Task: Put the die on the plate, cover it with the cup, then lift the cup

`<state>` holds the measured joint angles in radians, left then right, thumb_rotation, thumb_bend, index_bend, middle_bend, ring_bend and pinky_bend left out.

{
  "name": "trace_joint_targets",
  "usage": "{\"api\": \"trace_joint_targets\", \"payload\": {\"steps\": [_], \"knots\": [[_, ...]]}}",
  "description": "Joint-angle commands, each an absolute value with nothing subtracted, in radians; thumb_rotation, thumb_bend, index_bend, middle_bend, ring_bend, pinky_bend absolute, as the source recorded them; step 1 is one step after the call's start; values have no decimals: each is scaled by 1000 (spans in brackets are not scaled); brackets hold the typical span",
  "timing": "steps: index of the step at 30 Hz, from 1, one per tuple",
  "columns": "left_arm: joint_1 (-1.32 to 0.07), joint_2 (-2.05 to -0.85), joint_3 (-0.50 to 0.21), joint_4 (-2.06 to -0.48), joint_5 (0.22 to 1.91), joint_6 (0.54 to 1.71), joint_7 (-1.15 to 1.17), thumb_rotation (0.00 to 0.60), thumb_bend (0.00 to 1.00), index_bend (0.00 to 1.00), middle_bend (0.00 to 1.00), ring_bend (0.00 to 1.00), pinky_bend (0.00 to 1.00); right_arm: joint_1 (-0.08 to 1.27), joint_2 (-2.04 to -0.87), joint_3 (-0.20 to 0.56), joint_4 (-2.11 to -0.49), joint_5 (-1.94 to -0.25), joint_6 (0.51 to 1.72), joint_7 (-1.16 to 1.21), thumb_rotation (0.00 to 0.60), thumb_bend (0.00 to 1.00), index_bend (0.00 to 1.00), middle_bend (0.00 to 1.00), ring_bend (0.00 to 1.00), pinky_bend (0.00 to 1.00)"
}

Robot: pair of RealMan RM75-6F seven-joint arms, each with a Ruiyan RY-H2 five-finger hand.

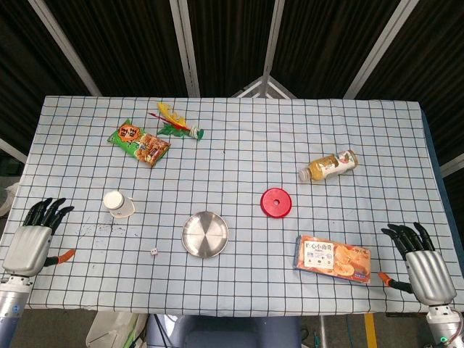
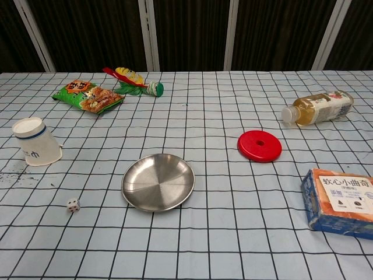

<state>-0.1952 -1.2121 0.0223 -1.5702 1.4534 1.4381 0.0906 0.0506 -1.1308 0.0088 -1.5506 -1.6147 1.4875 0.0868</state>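
A small white die (image 1: 154,251) (image 2: 73,205) lies on the checked cloth, just left of the round steel plate (image 1: 204,233) (image 2: 158,182), which holds nothing. A white paper cup (image 1: 118,204) (image 2: 36,142) stands upside down further left and back. My left hand (image 1: 35,234) hovers at the table's left front corner, fingers apart and holding nothing. At the right front corner my right hand (image 1: 420,259) is likewise open and holds nothing. Neither hand shows in the chest view.
A red disc (image 1: 276,202) (image 2: 259,145) lies right of the plate, an orange snack box (image 1: 333,259) (image 2: 340,202) at the front right, a lying bottle (image 1: 329,166) (image 2: 317,108) behind it. A green snack bag (image 1: 138,142) (image 2: 87,96) and a colourful toy (image 1: 176,122) (image 2: 133,81) sit at back left.
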Motion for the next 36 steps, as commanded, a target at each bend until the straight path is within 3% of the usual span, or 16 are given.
{"api": "trace_joint_targets", "payload": {"steps": [1, 24, 30, 36], "knots": [[-193, -1209, 20, -1574, 1448, 1432, 99, 600, 193, 166, 73, 0, 69, 48, -1131, 11, -1556, -1603, 1487, 76, 600, 96, 213, 189, 151, 0], [-218, -1219, 37, -1605, 1545, 1387, 33, 600, 212, 192, 86, 0, 71, 26, -1108, 41, -1581, -1527, 1510, 99, 600, 96, 213, 189, 151, 0], [-315, -1235, 33, -1670, 1589, 1249, 81, 600, 215, 205, 85, 0, 82, 30, -1102, 42, -1588, -1514, 1495, 104, 600, 97, 213, 189, 151, 0], [-407, -1279, -9, -1706, 1497, 1078, 258, 600, 219, 253, 85, 0, 89, 28, -1095, 47, -1591, -1493, 1488, 114, 600, 96, 213, 189, 151, 0]]}}
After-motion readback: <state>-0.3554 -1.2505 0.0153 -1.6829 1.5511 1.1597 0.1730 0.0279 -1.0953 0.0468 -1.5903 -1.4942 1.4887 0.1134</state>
